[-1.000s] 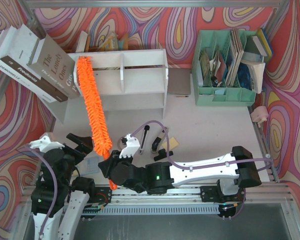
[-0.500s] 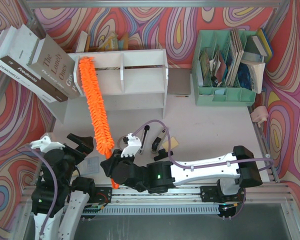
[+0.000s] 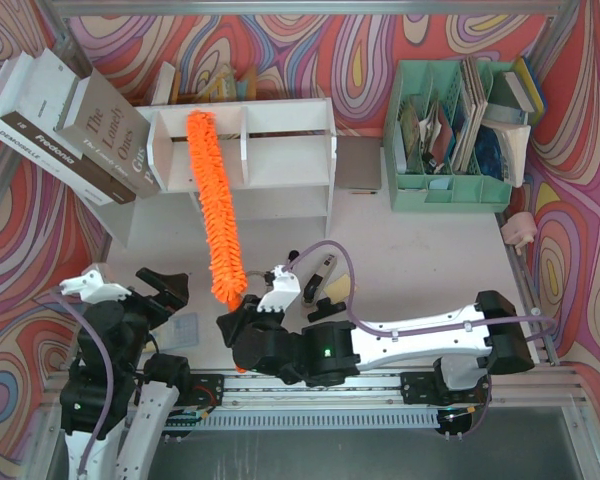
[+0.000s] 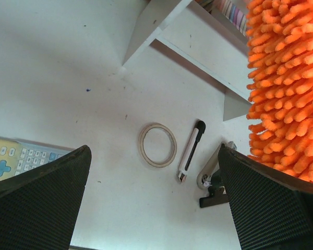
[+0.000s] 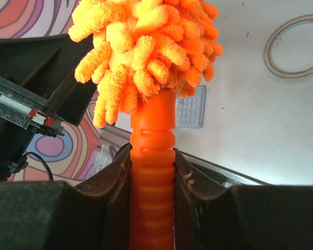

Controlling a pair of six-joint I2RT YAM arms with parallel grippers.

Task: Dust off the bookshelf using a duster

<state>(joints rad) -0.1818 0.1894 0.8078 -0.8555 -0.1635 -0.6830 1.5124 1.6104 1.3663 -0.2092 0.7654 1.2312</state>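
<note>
1. The left gripper (image 3: 162,286) sits at 7 o'clock of the top view, its arm folded up over its base. Its jaws are spread wide and hold nothing above the white table (image 4: 68,62). A calculator (image 4: 10,159) peeks out beside its left finger.
2. The right arm lies low along the near edge, reaching toward 9 o'clock. The right gripper (image 5: 152,161) is clamped on the ribbed orange handle (image 5: 152,138) of the duster (image 3: 216,210).
3. The duster's shaggy bright-orange head runs toward 12 o'clock, its tip over the upper left compartment of the white bookshelf (image 3: 280,150).
4. The handle's lower end pokes out below the gripper. Whether the strands touch the shelf cannot be told.
</note>
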